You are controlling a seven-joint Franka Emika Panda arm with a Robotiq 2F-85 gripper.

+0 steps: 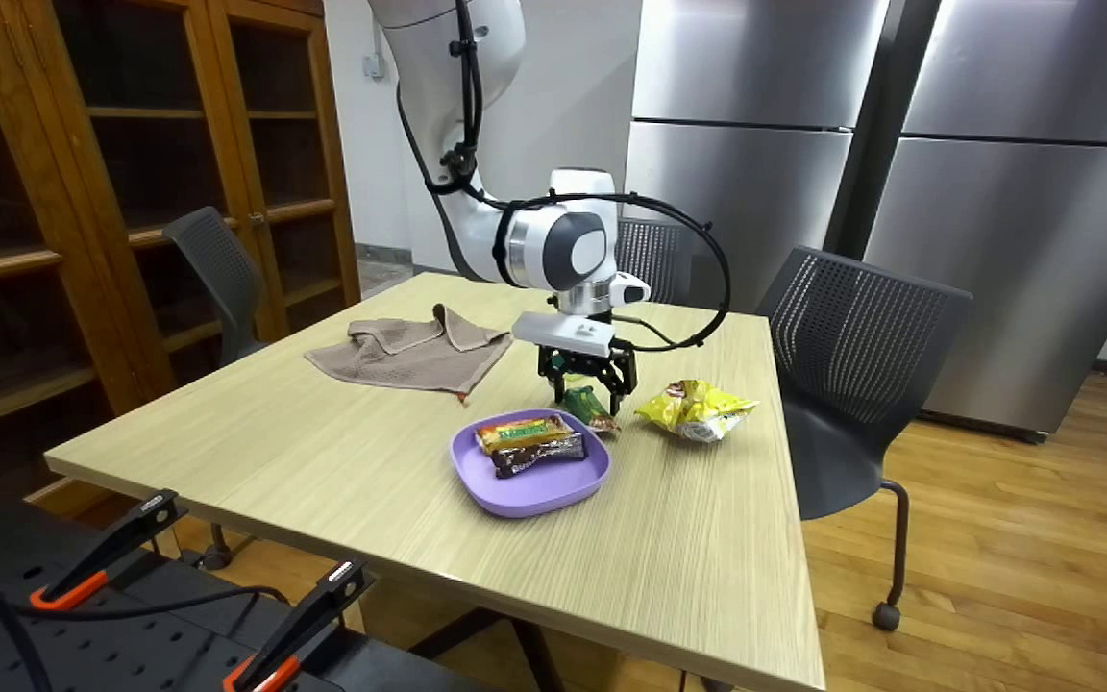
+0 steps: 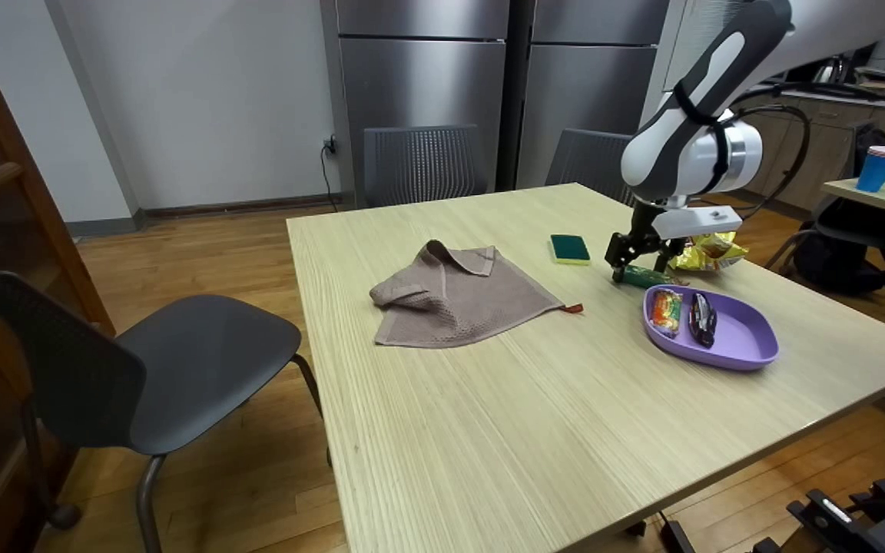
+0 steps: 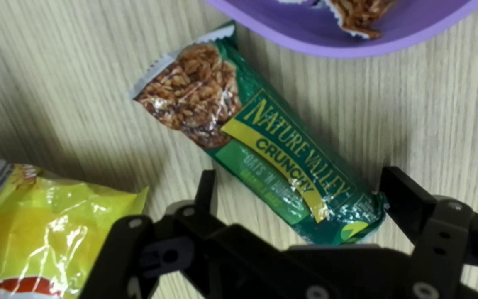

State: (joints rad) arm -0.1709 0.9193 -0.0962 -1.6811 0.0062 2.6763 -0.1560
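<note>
We see the gripper (image 3: pixel 303 192) low over the table (image 1: pixel 323 452), its jaws spread wide around one end of a green-wrapped granola bar (image 3: pixel 259 141). The bar lies flat on the tabletop, slanting between the two fingers and ungripped; in the wrist view its corner meets the edge of the right-hand finger, though we cannot tell whether they touch. Its far end reaches just beside the rim of a purple plate (image 1: pixel 553 492), in which we find an orange-and-green wrapped bar (image 2: pixel 666 310) and a dark-wrapped bar (image 2: pixel 703 319) side by side. A crumpled yellow bag (image 1: pixel 698 411) sits close by the opposite finger, the nearest obstacle on that side. We also spot a green sponge (image 2: pixel 569 247) near the gripper and a rumpled brown cloth (image 2: pixel 462 303) farther off. In both exterior views the arm (image 1: pixel 529 240) reaches down from above, bends at the wrist and points the gripper downward, a black cable (image 1: pixel 707 231) looping out beside it.
</note>
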